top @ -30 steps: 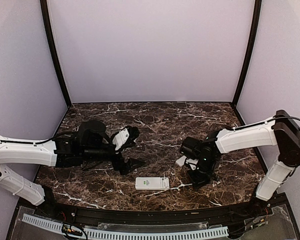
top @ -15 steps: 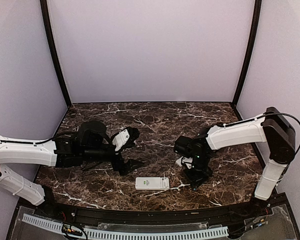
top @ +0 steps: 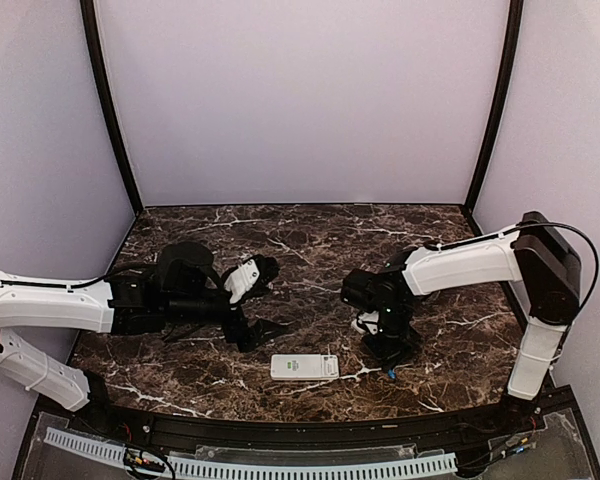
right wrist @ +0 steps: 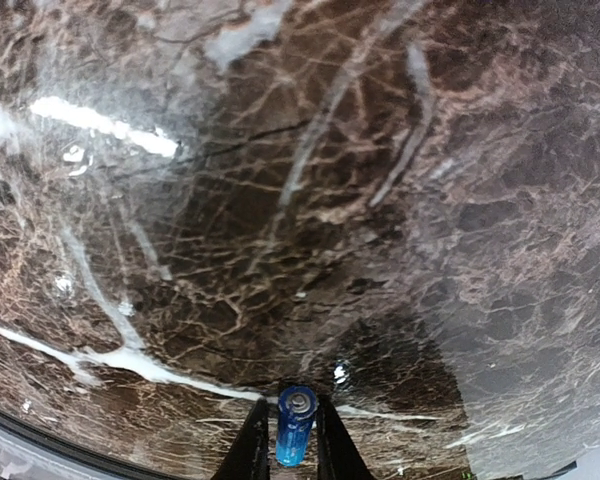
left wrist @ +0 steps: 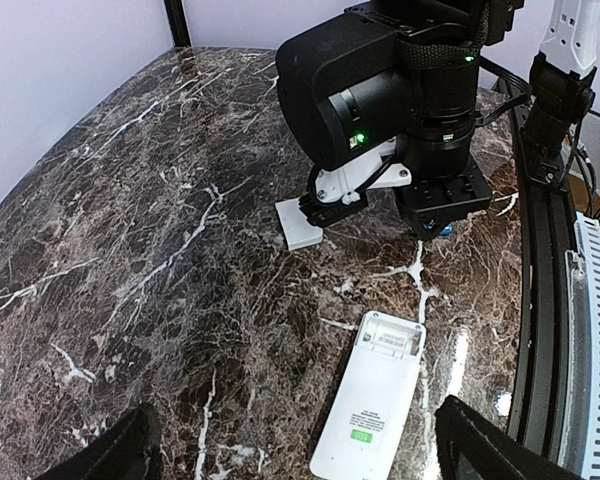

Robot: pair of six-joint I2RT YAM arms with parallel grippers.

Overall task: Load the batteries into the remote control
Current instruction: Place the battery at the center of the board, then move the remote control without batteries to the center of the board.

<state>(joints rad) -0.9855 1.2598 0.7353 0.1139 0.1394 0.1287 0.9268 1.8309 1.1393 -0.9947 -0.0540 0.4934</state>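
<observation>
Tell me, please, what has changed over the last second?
The right pincer, shut on a battery, turned a little, almost on the spot. Whether it took the battery just now is unclear. The left pincer, open, the remote and the cover stayed put.

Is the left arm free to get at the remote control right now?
Probably yes. The left hand is open just beyond the remote control, with only bare tabletop between them. The right hand, holding a battery, is off past the remote's right end, not over it.
</observation>
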